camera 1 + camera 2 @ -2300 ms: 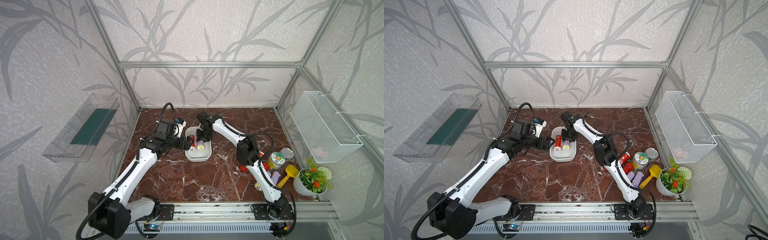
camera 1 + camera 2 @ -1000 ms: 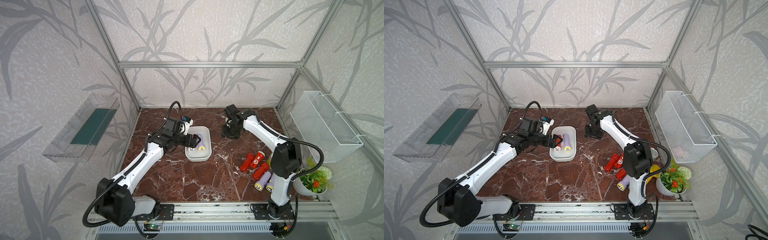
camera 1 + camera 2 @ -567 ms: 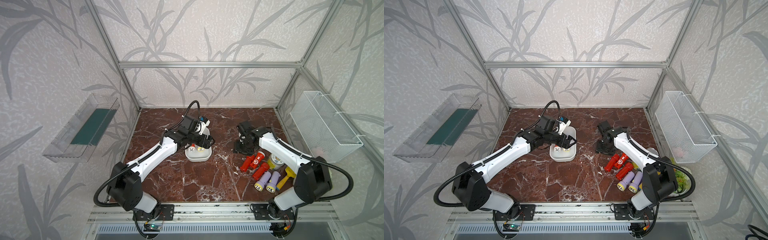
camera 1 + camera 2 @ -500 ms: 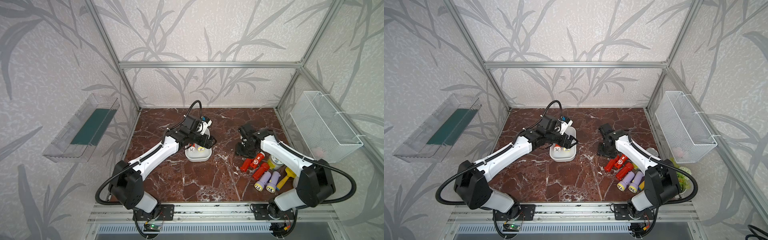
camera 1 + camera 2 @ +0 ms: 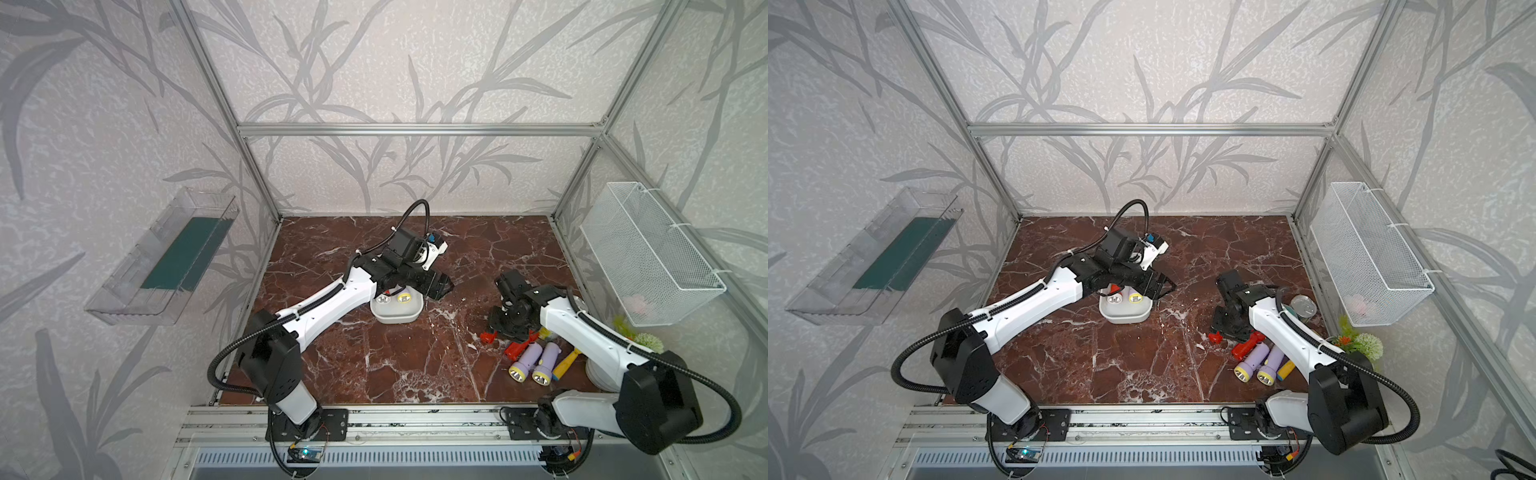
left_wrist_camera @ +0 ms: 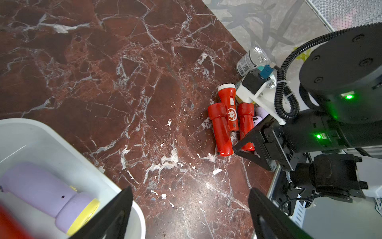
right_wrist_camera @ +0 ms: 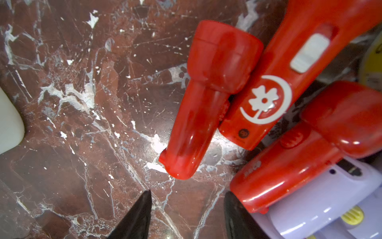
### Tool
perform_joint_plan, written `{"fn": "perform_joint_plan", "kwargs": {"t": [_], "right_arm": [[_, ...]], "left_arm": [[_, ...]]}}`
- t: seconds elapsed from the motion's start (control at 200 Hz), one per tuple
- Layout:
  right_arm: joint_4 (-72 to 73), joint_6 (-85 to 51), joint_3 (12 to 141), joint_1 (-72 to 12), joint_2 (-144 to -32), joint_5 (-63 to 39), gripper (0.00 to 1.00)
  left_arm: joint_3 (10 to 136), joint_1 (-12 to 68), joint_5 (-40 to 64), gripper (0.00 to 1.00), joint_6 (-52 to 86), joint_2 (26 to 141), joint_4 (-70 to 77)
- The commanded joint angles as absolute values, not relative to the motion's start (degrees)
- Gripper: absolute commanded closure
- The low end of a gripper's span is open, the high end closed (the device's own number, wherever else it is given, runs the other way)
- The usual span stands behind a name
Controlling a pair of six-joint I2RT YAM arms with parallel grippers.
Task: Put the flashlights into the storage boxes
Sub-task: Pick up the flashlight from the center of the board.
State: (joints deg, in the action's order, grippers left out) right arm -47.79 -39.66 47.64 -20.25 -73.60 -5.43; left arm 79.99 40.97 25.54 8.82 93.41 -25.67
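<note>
The white storage box (image 5: 395, 319) (image 5: 1125, 319) sits mid-table with a lavender flashlight (image 6: 45, 190) and a red one (image 5: 1115, 288) lying inside. My left gripper (image 6: 189, 191) (image 5: 440, 286) hangs open and empty over the box's right edge. Three red flashlights (image 7: 202, 103) (image 6: 221, 128) and two lavender ones (image 5: 527, 359) lie bunched on the marble at the right. My right gripper (image 7: 187, 194) (image 5: 500, 330) is low at that pile. Its jaws stand apart with nothing between them, just short of the tail of the nearest red flashlight.
A yellow toy shovel (image 5: 565, 363), a round-lidded jar (image 5: 1304, 306) and a flower pot (image 5: 1358, 343) crowd the right side behind the pile. A wire basket (image 5: 652, 257) hangs on the right wall, a clear bin (image 5: 166, 257) on the left wall.
My right arm swung away from the box to the pile at the right. My left arm reached across the box from its left side to its right edge.
</note>
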Motion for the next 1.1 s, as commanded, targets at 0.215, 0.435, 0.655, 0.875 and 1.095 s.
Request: {"fn": "perform_joint_plan", "kwargs": {"t": [0.215, 0.435, 0.655, 0.875, 1.095], "right_arm": [[-44.8, -39.7, 45.7, -16.2, -72.7, -6.7, 0.42], [-42.1, -39.9, 46.7, -15.0, -76.7, -8.7, 0.42], [-41.3, -39.2, 48.0, -14.9, -78.8, -8.7, 0.42], [-40.5, -38.9, 49.1, -14.9, -81.1, -8.9, 0.43], [-39.3, -38.6, 49.6, -14.9, -83.2, -8.3, 0.43]], "left_arm": [[83.8, 44.0, 25.7, 0.1, 5.0, 93.9, -31.9], [84.8, 45.2, 23.6, 0.1, 1.1, 94.3, -36.8], [83.5, 45.5, 22.3, 0.1, 1.2, 93.1, -36.2], [82.6, 45.5, 21.0, 0.1, 0.5, 92.2, -35.5], [81.7, 45.4, 19.7, 0.1, 0.1, 91.7, -34.6]]}}
